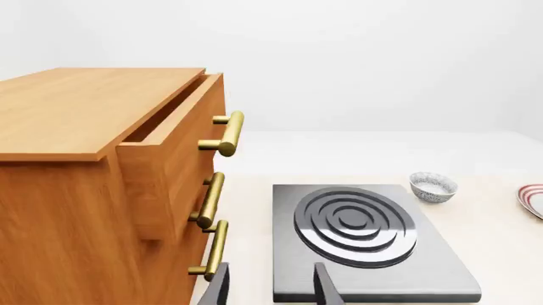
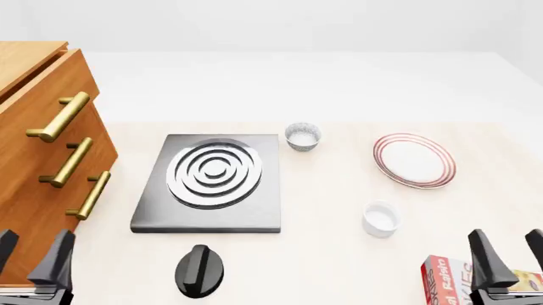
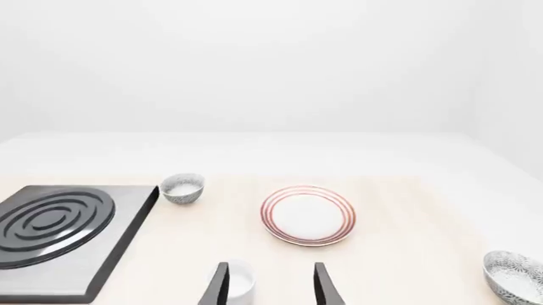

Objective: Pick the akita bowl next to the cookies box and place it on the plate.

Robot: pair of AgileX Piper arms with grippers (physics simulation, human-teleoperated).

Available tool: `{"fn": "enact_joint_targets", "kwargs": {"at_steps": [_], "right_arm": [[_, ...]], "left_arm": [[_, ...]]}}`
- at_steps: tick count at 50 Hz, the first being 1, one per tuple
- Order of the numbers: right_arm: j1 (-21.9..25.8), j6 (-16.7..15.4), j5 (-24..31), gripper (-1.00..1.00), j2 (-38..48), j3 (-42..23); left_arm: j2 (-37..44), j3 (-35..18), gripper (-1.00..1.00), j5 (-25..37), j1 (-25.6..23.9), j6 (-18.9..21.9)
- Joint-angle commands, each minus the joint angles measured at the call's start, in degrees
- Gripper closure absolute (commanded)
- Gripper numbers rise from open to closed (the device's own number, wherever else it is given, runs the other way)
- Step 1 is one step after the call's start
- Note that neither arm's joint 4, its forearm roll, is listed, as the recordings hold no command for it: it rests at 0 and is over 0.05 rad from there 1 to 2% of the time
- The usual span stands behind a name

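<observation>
Both arms sit at the near edge of the worktop (image 2: pixel 339 210), nothing held. Left gripper (image 2: pixel 32 257): fingers spread apart, empty, beside the wooden drawer cabinet (image 2: pixel 42 159) (top drawer stands partly pulled out in the left wrist view). Right gripper (image 2: pixel 509 254): fingers likewise parted and empty, over the cookies box (image 2: pixel 446 279), which lies at the near right corner, only partly in the front view.

Akita bowl (image 3: pixel 513 274): seen only in the right wrist view, at the frame edge, upright on the worktop, well apart from the plate (image 2: pixel 413 160). Its spot relative to the box cannot be told.

A second, similar bowl (image 2: pixel 303 136) stands just beside the stove burner (image 2: pixel 212 181), far corner. Plain white cup (image 2: pixel 380 218) sits nearer than the plate. Black knob (image 2: pixel 198 270) lies near the burner's front edge.
</observation>
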Motion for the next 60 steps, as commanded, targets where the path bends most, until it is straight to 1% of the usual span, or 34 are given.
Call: {"fn": "enact_joint_targets", "kwargs": {"at_steps": [1, 7, 8, 10, 12, 13, 14, 15, 16, 17, 19, 20, 21, 22, 25, 28, 29, 31, 32, 33, 35, 36, 37, 39, 41, 45, 50, 51, 60], "right_arm": [[-0.4, -1.3, -0.8, -1.00, 0.0, -0.3], [-1.2, -1.4, -0.7, -1.00, 0.0, -0.4], [-2.5, -1.9, -0.4, -1.00, 0.0, -0.6], [-2.5, -2.3, 0.1, -1.00, 0.0, -1.1], [-2.0, -1.3, 1.7, -1.00, 0.0, -2.8], [-2.4, -2.3, 2.3, -1.00, 0.0, -3.5], [-2.7, -2.8, 3.5, -1.00, 0.0, -4.9], [-2.7, -2.3, 4.5, -1.00, 0.0, -5.8], [-3.4, -1.0, 6.2, -1.00, 0.0, -6.6], [-3.9, -1.1, 7.9, -1.00, 0.0, -7.7], [-4.1, -1.2, 8.7, -1.00, 0.0, -8.6], [-5.5, 0.1, 11.7, -1.00, 0.0, -10.1], [-5.9, 0.3, 12.9, -1.00, 0.1, -10.6], [-5.9, 0.3, 12.9, -1.00, 0.1, -10.7], [-7.0, -0.5, 17.8, -1.00, 0.9, -11.9], [-8.0, -0.2, 19.0, -1.00, 1.6, -12.3], [-7.9, -0.3, 19.0, -1.00, 2.6, -12.3], [-9.4, -1.1, 18.9, -1.00, 4.4, -12.6], [-8.7, -0.6, 19.6, -1.00, 3.9, -13.1], [-8.8, -0.4, 19.5, -1.00, 4.8, -13.3], [-9.4, -1.1, 18.5, -1.00, 8.2, -13.8], [-9.4, -1.1, 18.4, -1.00, 8.2, -13.8], [-9.4, -1.0, 19.8, -1.00, 8.7, -15.7], [-9.9, -0.9, 20.7, -1.00, 10.0, -17.3], [-10.1, -0.8, 21.0, -1.00, 10.6, -17.7], [-12.3, -0.8, 20.5, -1.00, 14.9, -18.4], [-13.5, -0.4, 21.8, -1.00, 15.8, -19.8], [-14.6, -0.3, 22.0, -1.00, 17.1, -20.5], [-18.0, -0.3, 22.4, -1.00, 24.6, -24.5]], "left_arm": [[0.3, -0.2, -1.00, -0.1, 0.0, 0.0], [0.3, -0.2, -1.00, -0.1, 0.0, 0.0], [0.3, -0.2, -1.00, -0.1, 0.0, 0.0], [0.3, -0.2, -1.00, -0.1, 0.0, 0.0], [0.3, -0.2, -1.00, -0.1, 0.0, 0.0], [0.3, -0.2, -1.00, -0.1, 0.0, 0.0], [0.3, -0.2, -1.00, -0.1, 0.0, 0.0], [0.3, -0.2, -1.00, -0.1, 0.0, 0.0], [0.3, -0.2, -1.00, -0.1, 0.0, 0.0], [0.3, -0.2, -1.00, -0.1, 0.0, 0.0], [0.3, -0.2, -1.00, -0.1, 0.0, 0.0], [0.3, -0.2, -1.00, -0.1, 0.0, 0.0], [0.3, -0.2, -1.00, -0.1, 0.0, 0.0], [0.3, -0.2, -1.00, -0.1, 0.0, 0.0], [0.3, -0.2, -1.00, -0.1, 0.0, 0.0], [0.3, -0.2, -1.00, -0.1, 0.0, 0.0], [0.3, -0.2, -1.00, -0.1, 0.0, 0.0], [0.3, -0.2, -1.00, -0.1, 0.0, 0.0], [0.3, -0.2, -1.00, -0.1, 0.0, 0.0], [0.3, -0.2, -1.00, -0.1, 0.0, 0.0], [0.3, -0.2, -1.00, -0.1, 0.0, 0.0], [0.3, -0.2, -1.00, -0.1, 0.0, 0.0], [0.3, -0.2, -1.00, -0.1, 0.0, 0.0], [0.3, -0.2, -1.00, -0.1, 0.0, 0.0], [0.3, -0.2, -1.00, -0.1, 0.0, 0.0], [0.3, -0.2, -1.00, -0.1, 0.0, 0.0], [0.3, -0.2, -1.00, -0.1, 0.0, 0.0], [0.3, -0.2, -1.00, -0.1, 0.0, 0.0], [0.3, -0.2, -1.00, -0.1, 0.0, 0.0]]}}
